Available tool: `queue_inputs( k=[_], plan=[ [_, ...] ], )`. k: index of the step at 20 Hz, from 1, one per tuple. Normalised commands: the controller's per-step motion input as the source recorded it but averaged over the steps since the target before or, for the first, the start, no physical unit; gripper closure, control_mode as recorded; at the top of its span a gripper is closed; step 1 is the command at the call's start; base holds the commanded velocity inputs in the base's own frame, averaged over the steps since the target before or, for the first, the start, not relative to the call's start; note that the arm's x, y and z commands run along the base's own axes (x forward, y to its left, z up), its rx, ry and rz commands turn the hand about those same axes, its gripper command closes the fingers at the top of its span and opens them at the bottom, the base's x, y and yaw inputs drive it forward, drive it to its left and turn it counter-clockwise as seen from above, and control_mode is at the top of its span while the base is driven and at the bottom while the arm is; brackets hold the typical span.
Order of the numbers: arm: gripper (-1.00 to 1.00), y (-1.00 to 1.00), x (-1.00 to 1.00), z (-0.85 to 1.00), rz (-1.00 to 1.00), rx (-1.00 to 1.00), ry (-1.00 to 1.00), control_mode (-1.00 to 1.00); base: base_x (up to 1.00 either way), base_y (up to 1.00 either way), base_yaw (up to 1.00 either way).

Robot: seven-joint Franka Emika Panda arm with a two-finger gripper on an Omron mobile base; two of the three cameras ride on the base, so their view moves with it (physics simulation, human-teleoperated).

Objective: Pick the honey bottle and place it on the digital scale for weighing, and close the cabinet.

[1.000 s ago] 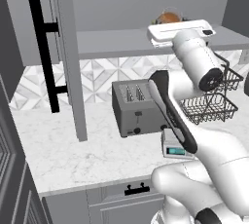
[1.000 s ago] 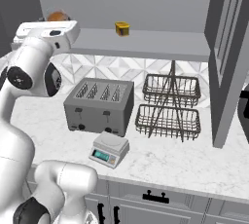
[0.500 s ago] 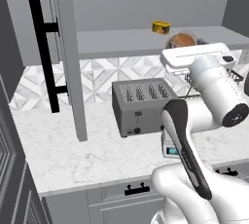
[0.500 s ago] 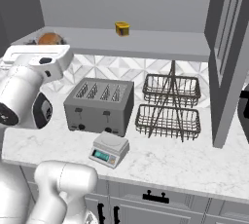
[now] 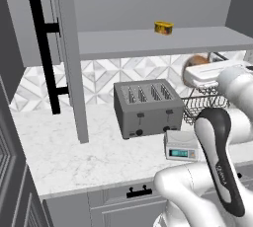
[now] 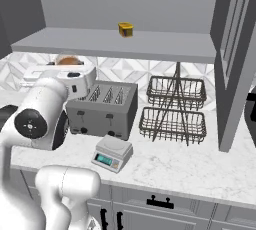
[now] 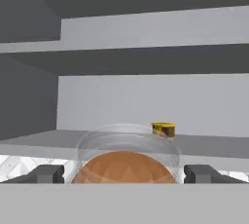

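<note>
Hand view: the honey bottle (image 7: pixel 125 167) is seen between the two dark fingertips (image 7: pixel 46 173), so the gripper (image 7: pixel 125 175) is judged closed on it, one tip at each side of its round body. From the left base view, going left to right from the toaster (image 5: pixel 147 107): the digital scale (image 5: pixel 182 145) lies just in front of the toaster's right end, and the bottle (image 5: pixel 196 61) is held above and right of the toaster, below the cabinet (image 5: pixel 148 41) shelf. It appears orange-brown and rounded under a pale clear cover. It is judged light, stiff and smooth, hence slippery; a grip across the widest part suits it.
</note>
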Motion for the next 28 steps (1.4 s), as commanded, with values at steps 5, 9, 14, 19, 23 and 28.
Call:
queue_inputs(
  k=[5,9,14,19,23,28],
  plan=[
    [1.00,-0.24,0.00,-0.39,0.08,0.00,0.17,-1.00,0.00,0.00,0.00],
    [1.00,-0.14,0.12,-0.58,0.13,0.00,0.11,-1.00,0.00,0.00,0.00],
    [1.00,-0.19,0.04,-0.41,0.14,0.00,0.09,-1.00,0.00,0.00,0.00],
    [1.00,-0.05,0.06,-0.48,0.13,0.00,0.03,-1.00,0.00,0.00,0.00],
    [1.00,-0.03,0.11,-0.48,0.11,0.00,0.04,-1.00,0.00,0.00,0.00],
    [1.00,-0.02,0.16,-0.48,0.10,0.00,0.03,-1.00,0.00,0.00,0.00]
  ],
)
